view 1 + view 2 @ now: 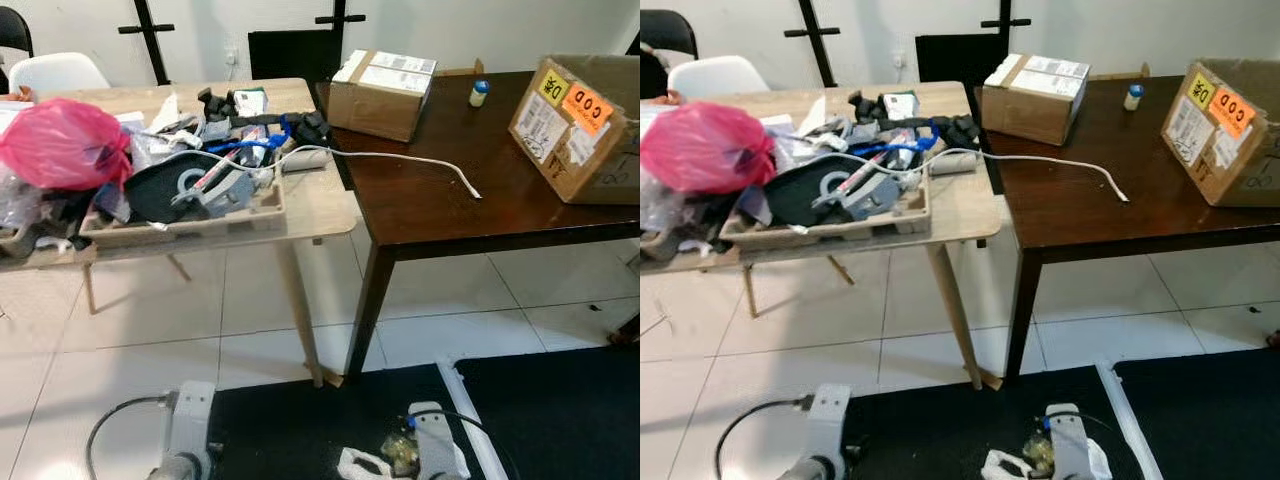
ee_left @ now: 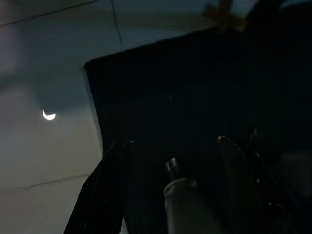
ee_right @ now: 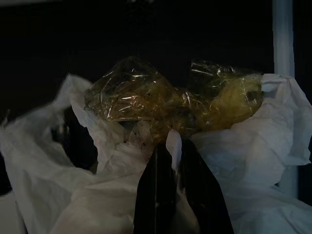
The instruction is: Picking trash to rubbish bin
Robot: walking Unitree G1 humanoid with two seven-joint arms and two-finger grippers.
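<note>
Right gripper [image 3: 168, 161] clenched on crumpled white tissue and plastic wrap [image 3: 146, 97], low near right; left gripper [image 2: 173, 146] spread, empty.

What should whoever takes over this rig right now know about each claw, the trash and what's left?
Right claw: shut on a wad of trash, crinkled yellowish plastic wrap in white tissue, held low over the black mat.
Left claw: open, holding nothing, moving over the mat's edge.
Ahead: a cluttered wooden table and a dark table with boxes.
Done: trash picked up.
Left: find the rubbish bin and drop it in.
</note>
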